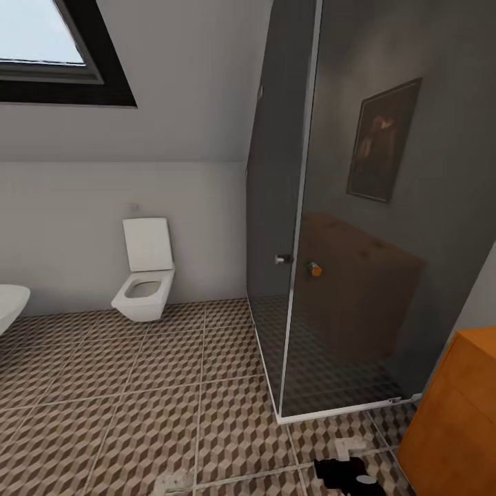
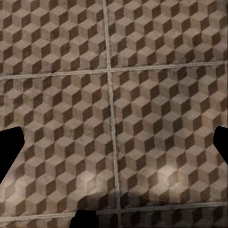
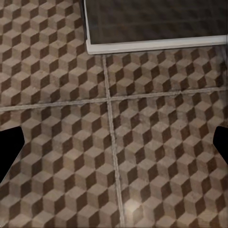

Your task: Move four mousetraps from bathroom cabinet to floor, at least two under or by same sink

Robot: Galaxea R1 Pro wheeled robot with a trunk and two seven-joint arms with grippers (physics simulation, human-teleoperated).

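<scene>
The bathroom floor [image 1: 138, 413] lies nearest, its cube-pattern tiles running right up under the camera, with a dark part of the robot [image 1: 344, 474] low in the head view. At the right edge stands the cabinet [image 1: 458, 413], orange-brown, one corner and a plain side showing; its fronts and handles are turned away. Beside it rises the dark glass shower [image 1: 344, 241], and a toilet [image 1: 146, 275] hangs on the far wall, with the rim of a white basin [image 1: 10, 306] at the left edge.

The mousetraps are presumably shut inside the cabinet, so their long axis and which way they point cannot be told. By judgement they should be light, stiff little boards, best pinched across the wooden edges, well away from the wire spring, which could snap.

Both wrist cameras look straight down at tile. The left gripper [image 2: 114, 147] shows dark finger tips at opposite picture edges, jaws spread wide with nothing between them. The right gripper [image 3: 114, 147] looks the same, jaws apart and empty, above the floor near the shower's white sill [image 3: 156, 45].
</scene>
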